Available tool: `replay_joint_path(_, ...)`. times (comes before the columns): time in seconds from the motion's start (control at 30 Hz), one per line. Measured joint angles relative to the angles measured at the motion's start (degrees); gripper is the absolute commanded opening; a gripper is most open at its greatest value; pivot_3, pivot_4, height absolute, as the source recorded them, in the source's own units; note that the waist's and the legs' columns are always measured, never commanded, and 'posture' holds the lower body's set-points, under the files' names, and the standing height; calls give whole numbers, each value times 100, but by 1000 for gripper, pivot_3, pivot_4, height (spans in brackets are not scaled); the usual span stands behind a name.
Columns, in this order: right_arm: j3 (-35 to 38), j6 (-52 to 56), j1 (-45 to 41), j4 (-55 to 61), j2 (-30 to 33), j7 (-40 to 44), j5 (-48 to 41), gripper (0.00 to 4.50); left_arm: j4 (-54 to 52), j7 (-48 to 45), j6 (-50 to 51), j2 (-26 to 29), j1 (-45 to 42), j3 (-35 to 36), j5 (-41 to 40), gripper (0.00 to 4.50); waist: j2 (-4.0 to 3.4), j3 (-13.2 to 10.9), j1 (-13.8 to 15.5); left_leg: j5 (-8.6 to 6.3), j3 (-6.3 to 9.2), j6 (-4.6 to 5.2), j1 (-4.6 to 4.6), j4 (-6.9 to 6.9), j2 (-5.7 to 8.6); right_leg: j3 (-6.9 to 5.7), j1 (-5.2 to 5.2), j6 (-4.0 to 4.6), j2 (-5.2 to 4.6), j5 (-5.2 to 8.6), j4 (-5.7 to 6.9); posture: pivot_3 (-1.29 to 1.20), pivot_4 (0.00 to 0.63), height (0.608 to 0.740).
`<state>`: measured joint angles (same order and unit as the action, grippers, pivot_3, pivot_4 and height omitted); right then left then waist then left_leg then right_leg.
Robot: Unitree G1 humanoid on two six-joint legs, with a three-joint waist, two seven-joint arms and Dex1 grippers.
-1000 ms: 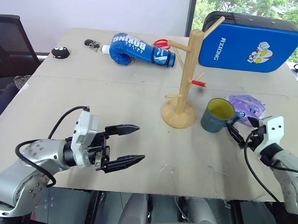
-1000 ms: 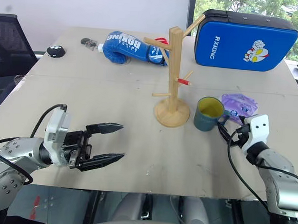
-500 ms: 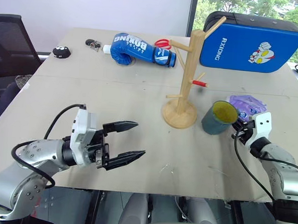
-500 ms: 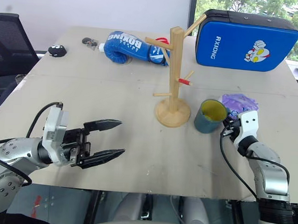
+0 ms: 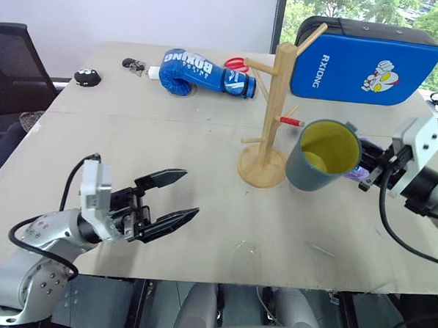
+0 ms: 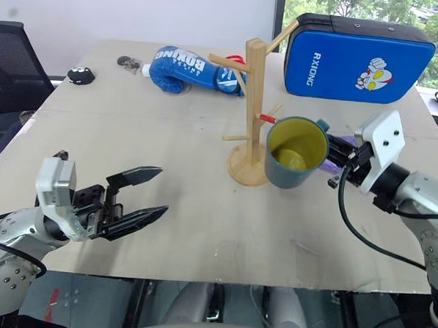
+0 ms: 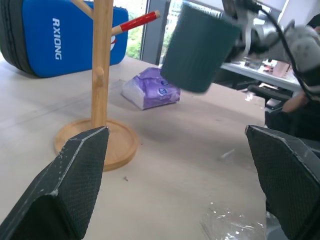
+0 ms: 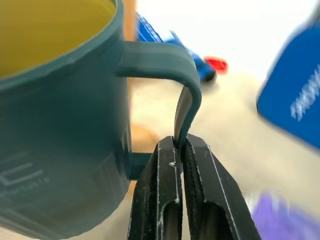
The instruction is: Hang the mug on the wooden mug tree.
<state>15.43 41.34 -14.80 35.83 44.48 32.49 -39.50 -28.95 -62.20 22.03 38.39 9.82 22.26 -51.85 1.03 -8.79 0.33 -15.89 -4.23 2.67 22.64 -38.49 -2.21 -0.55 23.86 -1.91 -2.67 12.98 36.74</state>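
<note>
Teal-grey ceramic, yellow inside: the mug (image 6: 296, 152) hangs in the air just right of the wooden mug tree (image 6: 252, 114), tipped so its mouth faces the head camera. The right gripper (image 8: 179, 150) has its jaws clamped on the outer bar of the mug's handle (image 8: 170, 75); the handle loop itself is unobstructed. The left gripper (image 5: 174, 198) hovers low over the table (image 5: 205, 141) at the near left, jaws spread, holding nothing. To complete the step, align the handle opening with a free slanted peg, probably the red-tipped peg (image 5: 290, 121) nearest the mug, though its exact clearance is hard to judge here. Approach along the peg's axis, slide the loop fully over the tip, then lower until the peg carries the weight before releasing. Avoid knocking the post sideways; the base is unsecured.
</note>
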Motion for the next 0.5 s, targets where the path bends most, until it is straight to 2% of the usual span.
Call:
replay_joint_path(0.27, -677, 887, -1170, -141, 213, -187, -163, 27, 42, -277, -121, -37, 488, 494, -202, 4500, 3, 0, 4, -1, -1, 1, 13, 1, 0, 0, 7, 1, -4, 0, -6, 0, 150, 740)
replay_joint_path(0.5, -1592, 1122, -2122, -849, 71, -229, 355, 27, 35, -228, -169, -135, 650, 645, -217, 4500, 4, 0, -2, -1, -4, 1, 10, -2, 0, 2, 7, 1, -4, -1, -3, 0, 150, 740)
